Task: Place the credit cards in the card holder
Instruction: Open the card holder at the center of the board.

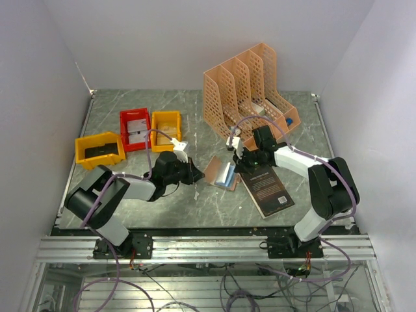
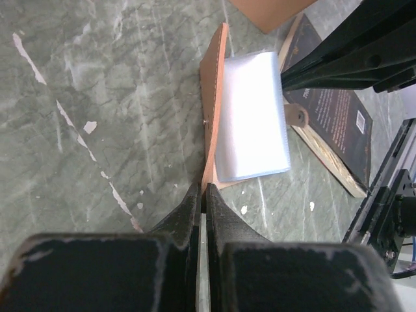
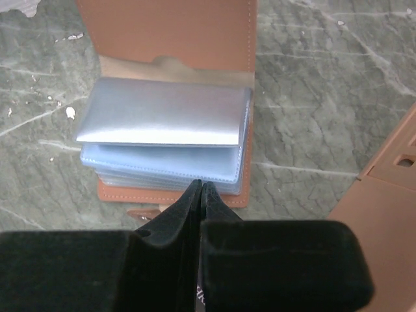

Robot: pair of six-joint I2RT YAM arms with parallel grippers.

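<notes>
Left wrist view shows the left claw (image 2: pixel 203 192) pressed together on the near edge of the card holder (image 2: pixel 213 97), pinching the salmon cover. That cover appears to stand up from the worktop (image 2: pixel 97 130), so this grip most likely keeps the holder spread open and stops it sliding while the other arm works. The pale blue-grey sleeves (image 2: pixel 252 117) fan out beside the raised cover, and the black book (image 2: pixel 331 123) lies just beyond them, touching or nearly touching the holder's far edge.

In the right wrist view the right claw (image 3: pixel 200 192) is also pressed together, its tips at the near edge of the sleeve stack. The top sleeve is lifted a little above the rest. Whether a thin leaf is caught between the tips cannot be told; my guess is that it is trying to part the sleeves to open a pocket.

The holder lies open in the middle of the worktop, between the two claws: the left claw grips its one side, and the right claw meets the opposite side from the book's direction.

No credit card shows in either claw. Pale flat pieces (image 1: pixel 135 133) sit in the red bin (image 1: pixel 122 130), well apart from the holder, too small to identify.
</notes>
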